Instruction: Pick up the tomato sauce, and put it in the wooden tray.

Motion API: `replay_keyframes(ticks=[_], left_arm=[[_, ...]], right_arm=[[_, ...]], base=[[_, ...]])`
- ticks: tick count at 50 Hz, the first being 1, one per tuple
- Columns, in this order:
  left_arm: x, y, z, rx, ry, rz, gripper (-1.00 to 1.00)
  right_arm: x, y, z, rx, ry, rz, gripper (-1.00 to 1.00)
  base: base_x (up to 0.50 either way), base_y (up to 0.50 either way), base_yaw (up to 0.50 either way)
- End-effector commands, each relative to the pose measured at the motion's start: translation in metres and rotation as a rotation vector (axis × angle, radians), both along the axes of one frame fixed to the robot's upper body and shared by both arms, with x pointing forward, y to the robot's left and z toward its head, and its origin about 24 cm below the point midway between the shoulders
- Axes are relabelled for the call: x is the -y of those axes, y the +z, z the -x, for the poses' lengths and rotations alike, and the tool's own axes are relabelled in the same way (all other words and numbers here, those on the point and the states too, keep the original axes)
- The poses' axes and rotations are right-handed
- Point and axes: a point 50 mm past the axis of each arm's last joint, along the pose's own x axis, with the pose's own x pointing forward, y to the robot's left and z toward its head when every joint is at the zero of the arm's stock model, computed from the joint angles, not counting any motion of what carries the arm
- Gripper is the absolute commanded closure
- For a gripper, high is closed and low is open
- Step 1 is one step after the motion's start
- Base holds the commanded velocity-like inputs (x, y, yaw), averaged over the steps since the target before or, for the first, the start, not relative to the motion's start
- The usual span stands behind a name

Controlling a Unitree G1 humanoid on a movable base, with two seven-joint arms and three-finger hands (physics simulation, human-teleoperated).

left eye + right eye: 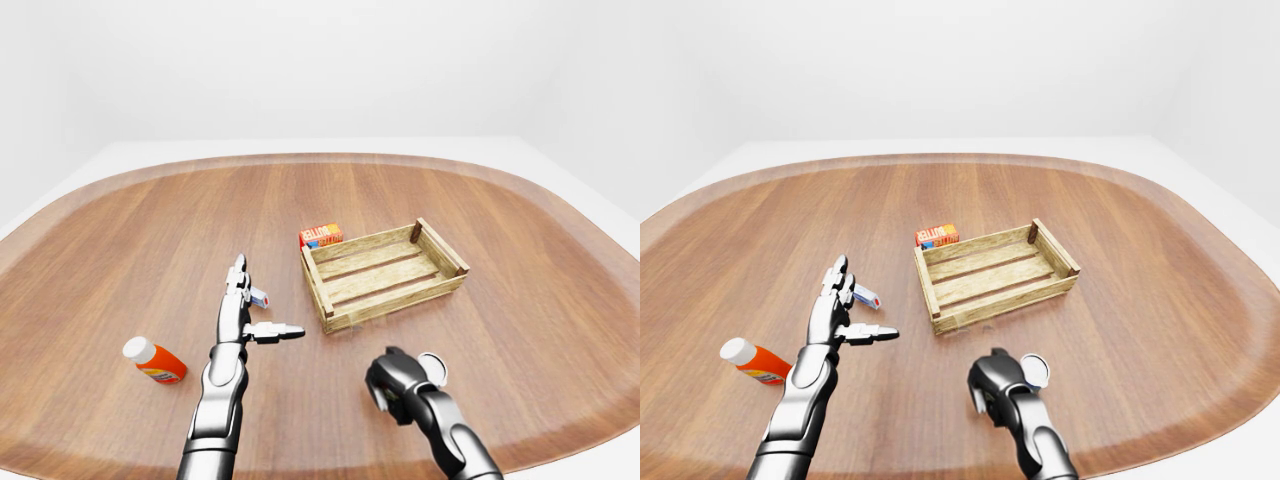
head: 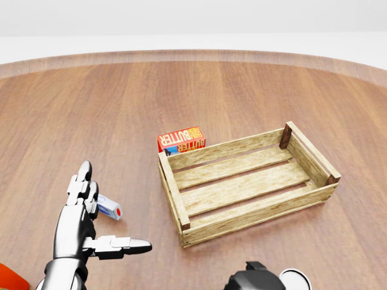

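A round white-topped container (image 1: 432, 368), seemingly the tomato sauce, stands low in the left-eye view. It is just to the right of my right hand (image 1: 392, 378). That hand is curled into a fist with its back to the camera, and nothing shows between its fingers. The wooden tray (image 2: 173, 190) is a slatted crate with nothing in it, up and to the left of the right hand. My left hand (image 1: 265, 302) hovers open left of the tray, fingers up and thumb pointing right.
A red butter box (image 2: 181, 139) lies against the tray's upper left corner. A small white and blue pack (image 1: 866, 296) sits by my left fingers. An orange bottle with a white cap (image 1: 155, 362) lies on the table at the far left. The round wooden table's edge (image 1: 560, 450) curves close below my right hand.
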Motion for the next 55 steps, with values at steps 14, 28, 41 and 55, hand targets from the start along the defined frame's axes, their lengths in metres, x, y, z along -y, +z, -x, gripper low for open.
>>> replay_keyframes(ticks=[14, 28, 41, 55], left_arm=[[0.000, 0.000, 0.000, 0.000, 0.000, -0.001, -1.00], [0.000, 0.000, 0.000, -0.001, 0.001, 0.000, -1.00], [0.000, 0.000, 0.000, -0.002, 0.000, 0.002, -1.00], [0.000, 0.000, 0.000, -0.002, 0.000, 0.001, -1.00]], right_arm=[[0.007, 0.000, -0.007, 0.092, -0.049, -0.007, 1.00], [0.009, 0.000, -0.008, 0.102, -0.049, 0.006, 1.00], [0.010, 0.000, -0.010, 0.110, -0.049, 0.015, 1.00], [-0.048, 0.059, -0.002, 0.141, 0.141, -0.157, 1.00]], base=[[0.00, 0.00, 0.00], [0.00, 0.00, 0.00], [0.00, 0.00, 0.00], [0.00, 0.00, 0.00]])
